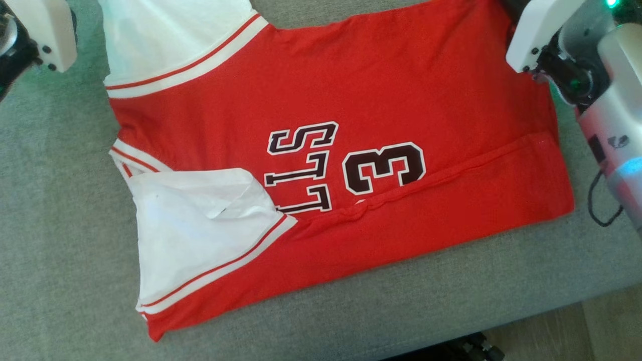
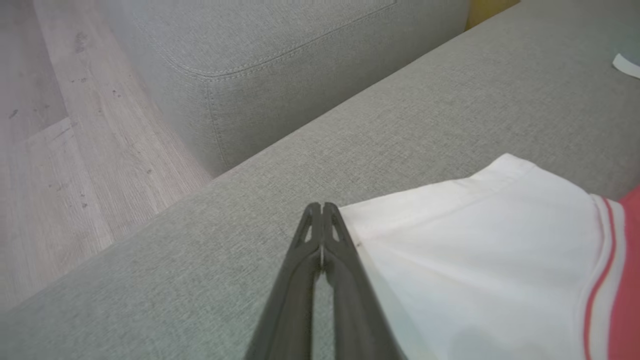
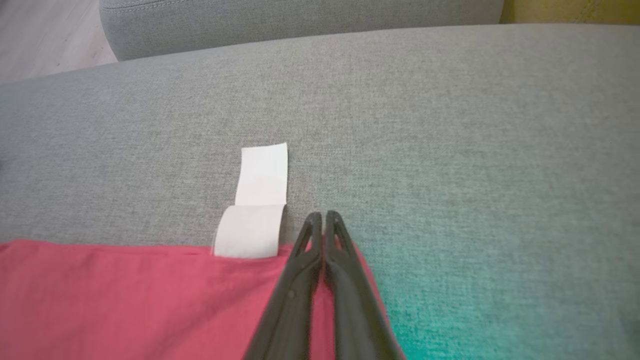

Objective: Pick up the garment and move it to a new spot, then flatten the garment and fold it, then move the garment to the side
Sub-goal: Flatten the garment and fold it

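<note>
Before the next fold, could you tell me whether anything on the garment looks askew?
On the garment, the near white sleeve is puckered into a loose flap, and a white label sticks out past the red hem.

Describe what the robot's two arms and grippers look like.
The left gripper and right gripper each have two long dark-grey fingers with cut-outs near the tips. The left arm and right arm wear white housings with dark screws. The right also shows a silver forearm, green light and black cable.
</note>
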Tool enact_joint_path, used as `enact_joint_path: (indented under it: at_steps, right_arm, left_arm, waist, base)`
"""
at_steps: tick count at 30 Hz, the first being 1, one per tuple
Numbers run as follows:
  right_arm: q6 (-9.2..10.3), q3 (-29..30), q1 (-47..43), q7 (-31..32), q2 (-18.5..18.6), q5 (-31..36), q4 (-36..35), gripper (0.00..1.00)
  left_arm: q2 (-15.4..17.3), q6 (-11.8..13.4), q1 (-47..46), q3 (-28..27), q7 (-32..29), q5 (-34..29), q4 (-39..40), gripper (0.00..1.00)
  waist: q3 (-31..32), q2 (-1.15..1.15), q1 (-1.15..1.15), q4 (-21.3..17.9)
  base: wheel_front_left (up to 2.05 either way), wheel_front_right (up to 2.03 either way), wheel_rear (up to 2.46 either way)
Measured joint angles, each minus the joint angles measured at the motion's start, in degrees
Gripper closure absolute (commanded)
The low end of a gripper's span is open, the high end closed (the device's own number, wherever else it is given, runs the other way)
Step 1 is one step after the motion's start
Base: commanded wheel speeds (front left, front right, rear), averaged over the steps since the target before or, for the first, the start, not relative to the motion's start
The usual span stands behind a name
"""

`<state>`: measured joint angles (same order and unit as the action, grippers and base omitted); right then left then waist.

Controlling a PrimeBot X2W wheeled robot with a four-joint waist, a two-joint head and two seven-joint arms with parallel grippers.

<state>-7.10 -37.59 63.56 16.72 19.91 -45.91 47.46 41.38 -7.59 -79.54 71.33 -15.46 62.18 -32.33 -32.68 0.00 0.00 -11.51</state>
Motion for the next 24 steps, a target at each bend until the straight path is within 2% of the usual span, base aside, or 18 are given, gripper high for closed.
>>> enact_joint_path:
  at_steps: [5,14,21,24]
  right_arm:
    - [0.0,-1.33,1.26,-2.98,1.44,0.02,0.98,1.0]
    - [0.0,0.27,2.88,-9.72,4.32,-1.13,2.41,1.0]
    - [0.0,1.13,1.87,-13.01,7.33,-2.89,0.65,1.0]
    - [0.0,1.24,-2.03,-14.27,8.39,-3.58,-1.71,1.0]
  left_arm:
    - [-0.01,-0.01,-0.6,1.32,3.39,0.53,0.08,1.0]
    - [-0.79,-0.01,-4.08,2.35,15.86,-1.31,-0.11,1.0]
    - [-0.38,0.0,-3.66,3.63,17.64,-1.09,4.37,1.0]
    - [1.55,0.0,-1.47,4.12,18.53,-0.46,8.65,1.0]
  waist:
    - [0.41,0.0,0.0,0.53]
    - [2.6,0.0,0.0,1.75]
    - [5.0,0.0,-0.01,3.26]
    - [6.3,0.0,-0.01,3.81]
  base:
    - [0.0,0.0,0.0]
    - [0.0,0.0,0.0]
    - [0.0,0.0,0.0]
    - [0.0,0.0,0.0]
